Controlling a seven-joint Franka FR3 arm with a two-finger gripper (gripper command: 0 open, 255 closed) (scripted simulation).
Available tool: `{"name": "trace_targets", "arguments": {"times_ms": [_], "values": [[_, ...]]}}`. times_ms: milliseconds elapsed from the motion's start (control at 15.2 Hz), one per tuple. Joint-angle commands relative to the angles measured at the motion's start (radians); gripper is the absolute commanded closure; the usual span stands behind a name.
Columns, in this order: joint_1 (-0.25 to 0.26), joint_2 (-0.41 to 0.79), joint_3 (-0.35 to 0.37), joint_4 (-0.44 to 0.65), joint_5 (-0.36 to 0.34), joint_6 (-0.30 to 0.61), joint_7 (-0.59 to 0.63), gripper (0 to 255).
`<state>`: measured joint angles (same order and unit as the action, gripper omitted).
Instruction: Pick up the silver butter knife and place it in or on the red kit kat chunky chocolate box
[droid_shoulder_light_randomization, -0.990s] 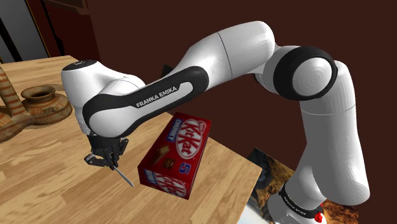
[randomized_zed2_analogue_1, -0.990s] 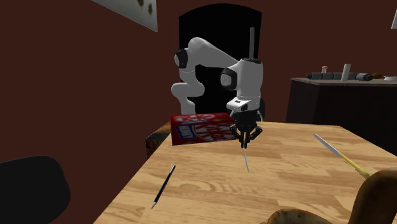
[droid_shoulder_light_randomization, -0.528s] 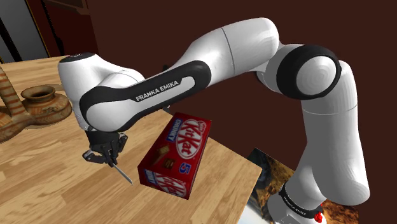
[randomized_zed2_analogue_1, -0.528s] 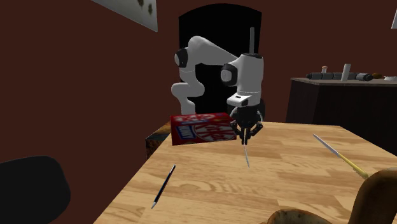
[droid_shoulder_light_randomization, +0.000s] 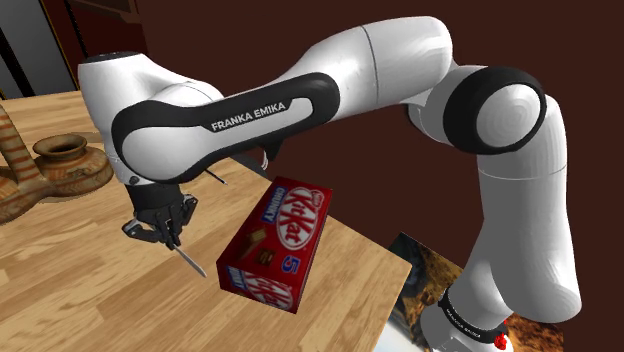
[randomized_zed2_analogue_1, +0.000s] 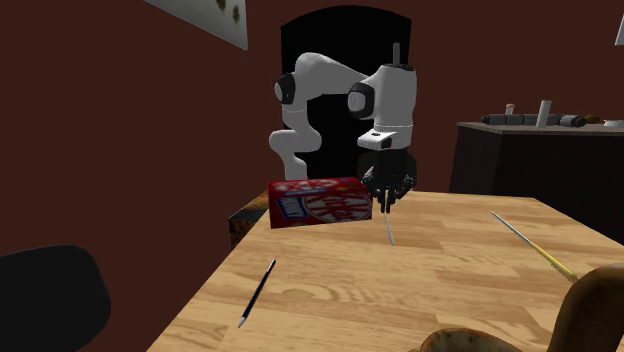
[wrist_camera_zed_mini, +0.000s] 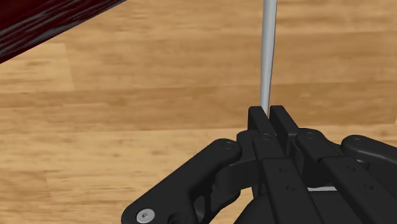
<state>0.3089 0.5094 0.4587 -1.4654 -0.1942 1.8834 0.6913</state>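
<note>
Looks dim all round the tabletop (droid_shoulder_light_randomization: 80, 290), against dark maroon walls (droid_shoulder_light_randomization: 585, 40) behind it. Shines brightest on the white arm (droid_shoulder_light_randomization: 380, 60) above the tabletop, shading softly toward its underside. Spreads even and warm over the tabletop's wood grain. Renders sharp from the claw (wrist_camera_zed_mini: 268, 114) down to the tabletop beneath it.

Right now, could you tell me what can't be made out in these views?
Wrist view: butter knife, tip cut off by the picture's edge, handle hidden inside the jaws.
Shoulder view: a slim utensil, mostly behind the arm.
Second exterior view: brown pottery, cut by the corner.
</note>
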Motion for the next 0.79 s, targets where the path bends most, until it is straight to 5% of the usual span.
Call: {"name": "trace_targets", "arguments": {"times_ms": [0,726], "values": [[0.0,-0.007,0.002,0.016,0.004,-0.023,-0.003,255],[0.011,-0.023,0.009,0.143,0.014,-0.162,-0.01,255]]}}
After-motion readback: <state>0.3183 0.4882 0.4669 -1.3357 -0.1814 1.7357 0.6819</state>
